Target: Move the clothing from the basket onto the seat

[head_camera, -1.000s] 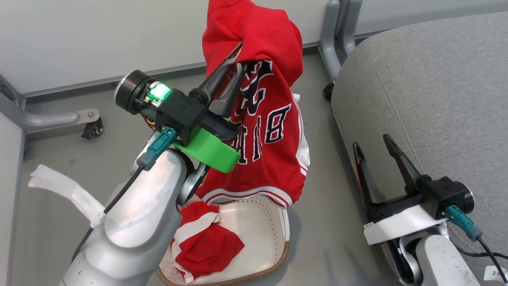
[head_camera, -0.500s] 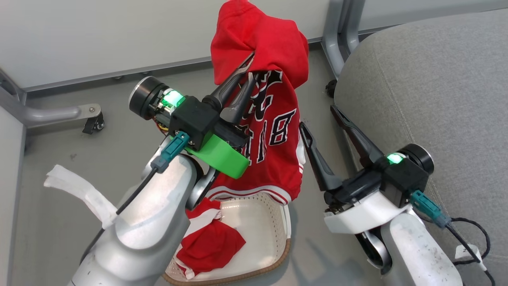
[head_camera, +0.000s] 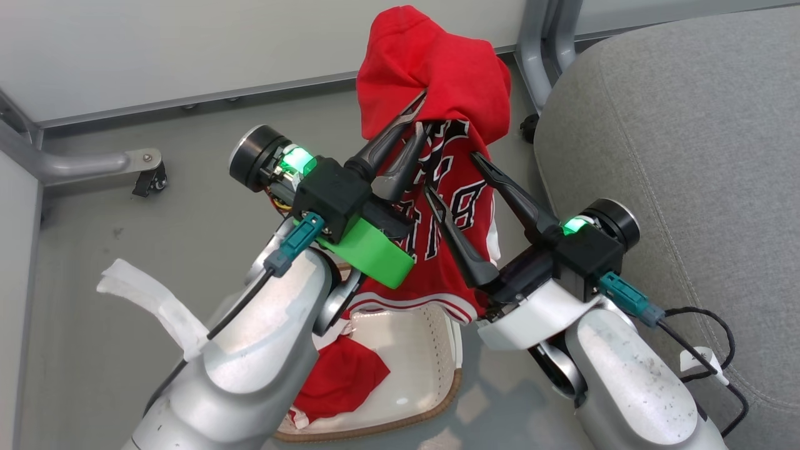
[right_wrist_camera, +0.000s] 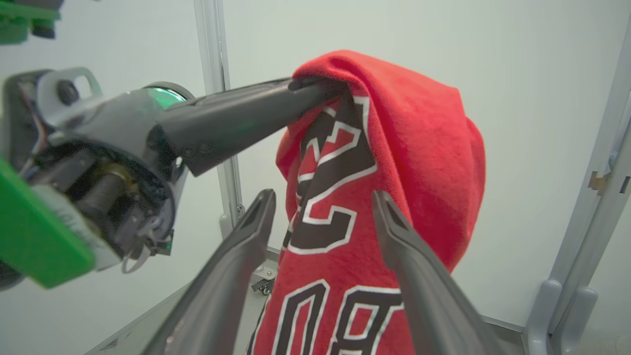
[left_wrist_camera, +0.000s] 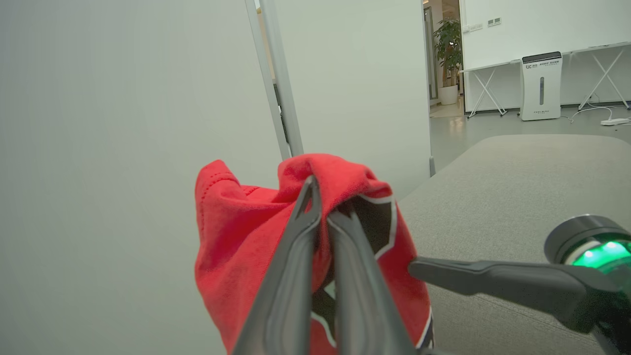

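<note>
Left end effector [head_camera: 425,111] clamped on jersey [head_camera: 437,69], cloth hanging lengthwise above basket [head_camera: 437,356]. Right end effector [head_camera: 451,172] spread wide, fingers either side of hanging cloth. Seat [head_camera: 675,156] lies right of both, nearer right arm. Second red piece [head_camera: 344,381] in basket

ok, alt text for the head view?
The left gripper is shut on a red jersey, holding it above a cream basket where a second red garment lies. The open right gripper points at the jersey's lettering, with the grey seat to its right.
</note>
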Available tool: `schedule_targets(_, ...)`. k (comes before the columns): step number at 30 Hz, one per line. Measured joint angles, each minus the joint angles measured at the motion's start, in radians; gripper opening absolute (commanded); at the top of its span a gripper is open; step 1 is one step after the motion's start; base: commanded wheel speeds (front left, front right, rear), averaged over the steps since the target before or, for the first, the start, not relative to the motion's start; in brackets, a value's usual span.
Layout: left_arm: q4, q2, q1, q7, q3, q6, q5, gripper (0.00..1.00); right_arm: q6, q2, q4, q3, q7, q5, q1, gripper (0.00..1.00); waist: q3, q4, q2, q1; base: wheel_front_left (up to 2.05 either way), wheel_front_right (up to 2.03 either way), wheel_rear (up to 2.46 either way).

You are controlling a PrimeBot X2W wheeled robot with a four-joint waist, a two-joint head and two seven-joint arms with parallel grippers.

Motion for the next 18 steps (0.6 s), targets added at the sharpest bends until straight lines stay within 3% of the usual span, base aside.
schedule_targets(9,-0.013,-0.021,-0.001,-0.008,-0.022,0.013,-0.004,0.0,0.0,-0.001,0.077,-0.067,0.0,-0.066,-0.027,1.0,0.008,0.015,0.0,0.0,0.0,0.0,0.0)
schedule_targets(18,-0.049,-0.042,0.022,-0.008,-0.073,0.018,-0.04,0.0,0.0,0.0,0.16,-0.058,0.0,-0.037,-0.052,1.0,0.015,0.022,0.0,0.0,0.0,0.0,0.0)
